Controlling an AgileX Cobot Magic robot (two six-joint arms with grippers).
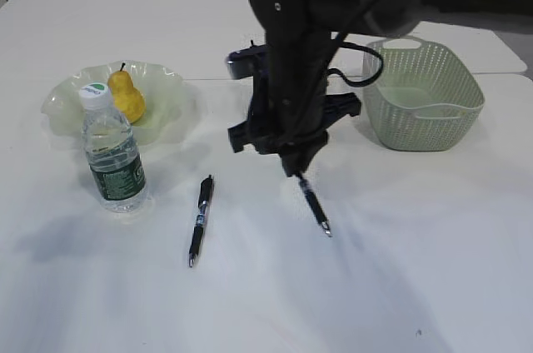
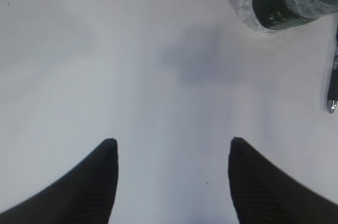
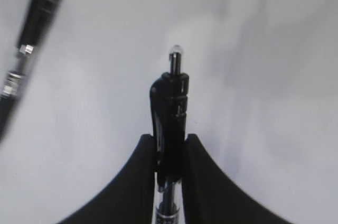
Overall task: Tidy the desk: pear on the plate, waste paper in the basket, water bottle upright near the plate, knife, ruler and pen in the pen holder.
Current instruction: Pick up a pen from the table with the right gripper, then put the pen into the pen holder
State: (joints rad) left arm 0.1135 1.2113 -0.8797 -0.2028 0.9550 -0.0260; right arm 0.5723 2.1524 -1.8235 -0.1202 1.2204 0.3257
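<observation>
On the white desk point(image 1: 416, 286), the right gripper point(image 3: 170, 152) pinches a pen point(image 1: 314, 207) at four o'clock of the plate point(image 1: 179, 87), seemingly mid-pickup, needing a lift toward an unseen holder; the left gripper point(image 2: 171, 152) gapes empty.

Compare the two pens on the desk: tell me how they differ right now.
The right pen is pinched in the right claw; the left pen lies free, touched by nothing. The right pen slants with its tip low and its upper end in the claw; the left pen lies flat on the desk. Both look like dark click pens of a similar build.
</observation>
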